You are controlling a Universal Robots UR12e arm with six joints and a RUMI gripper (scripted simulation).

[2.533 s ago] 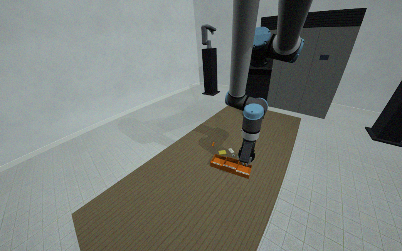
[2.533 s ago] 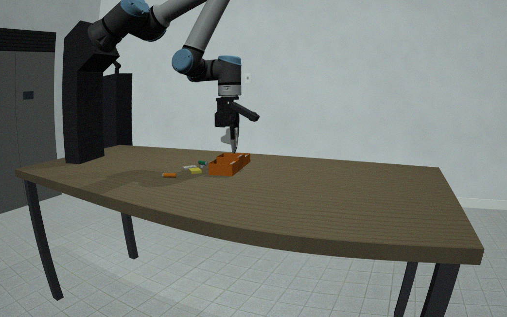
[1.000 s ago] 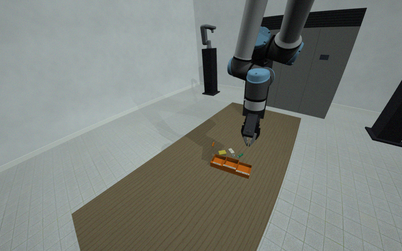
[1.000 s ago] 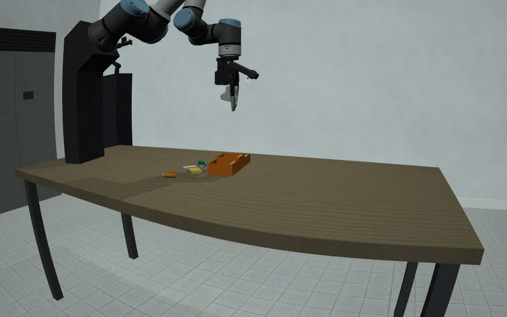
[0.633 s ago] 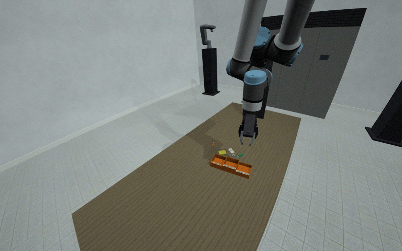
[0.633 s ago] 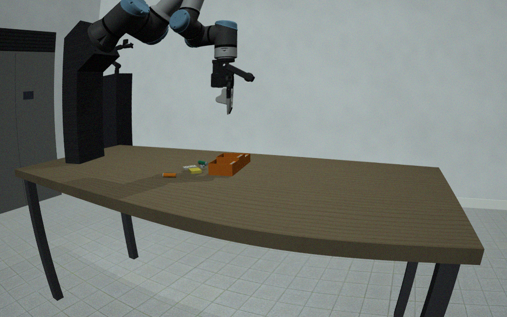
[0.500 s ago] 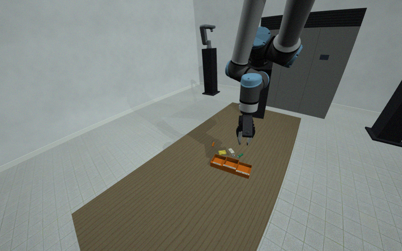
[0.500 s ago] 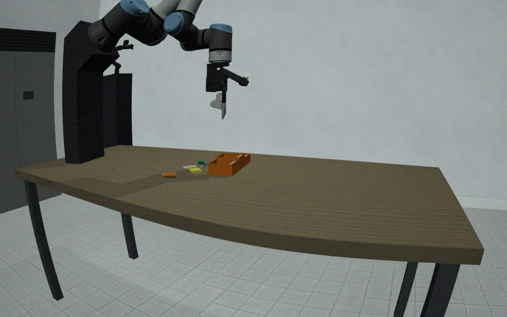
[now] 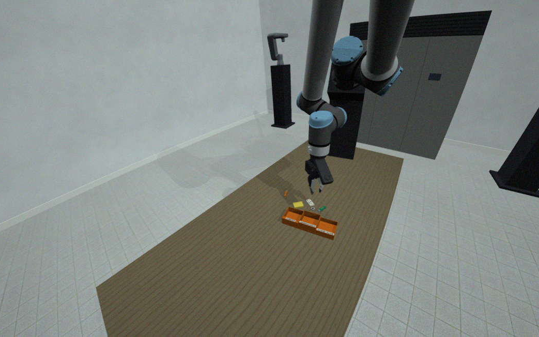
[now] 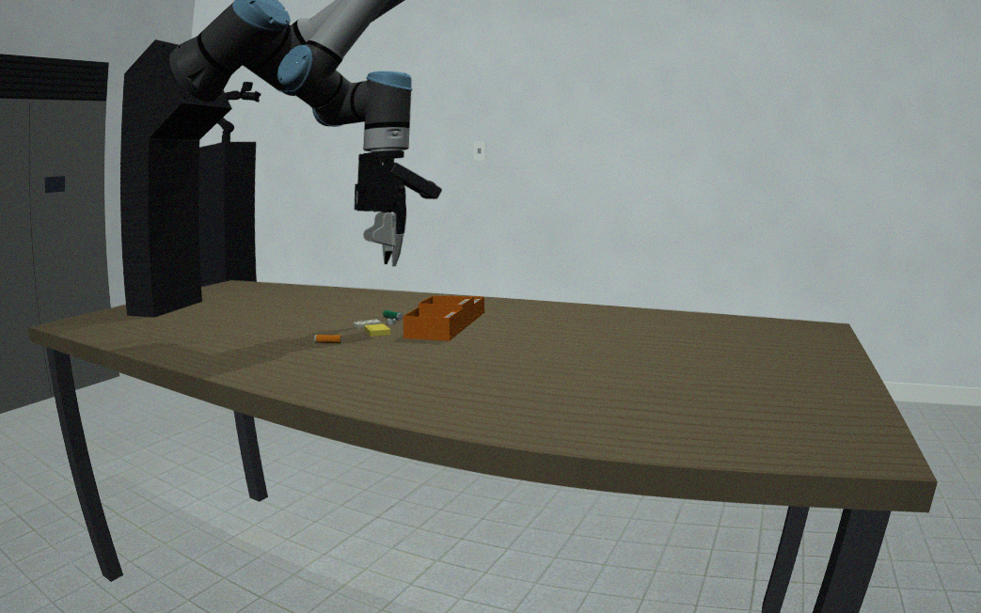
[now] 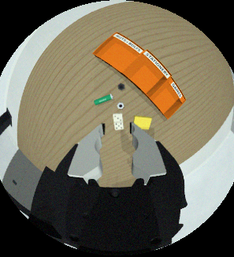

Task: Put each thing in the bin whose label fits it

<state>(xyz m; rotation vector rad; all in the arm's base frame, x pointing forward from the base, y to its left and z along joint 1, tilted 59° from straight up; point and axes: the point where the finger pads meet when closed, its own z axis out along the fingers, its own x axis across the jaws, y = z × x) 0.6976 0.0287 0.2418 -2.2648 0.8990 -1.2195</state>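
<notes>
Hovering above the table, the partly open claw (image 9: 316, 192) (image 10: 390, 264) (image 11: 117, 123) holds nothing. Just ahead of it lies a white domino (image 9: 310, 202) (image 10: 367, 322) (image 11: 118, 121); lowering off-centre could knock the nearby yellow block (image 9: 298, 204) (image 10: 377, 329) (image 11: 143, 122).

Below the jaws lie a white domino (image 9: 310, 202) (image 10: 367, 322) (image 11: 118, 121), metal nut (image 9: 312, 208) (image 11: 120, 106), dark piece (image 11: 121, 86), green cylinder (image 9: 322, 208) (image 10: 391, 314) (image 11: 103, 99), yellow block (image 9: 298, 204) (image 10: 377, 330) (image 11: 143, 122) and orange cylinder (image 9: 286, 193) (image 10: 326, 338). Upright orange bins (image 9: 297, 226) (image 10: 427, 327) (image 11: 118, 57) stand beyond.
</notes>
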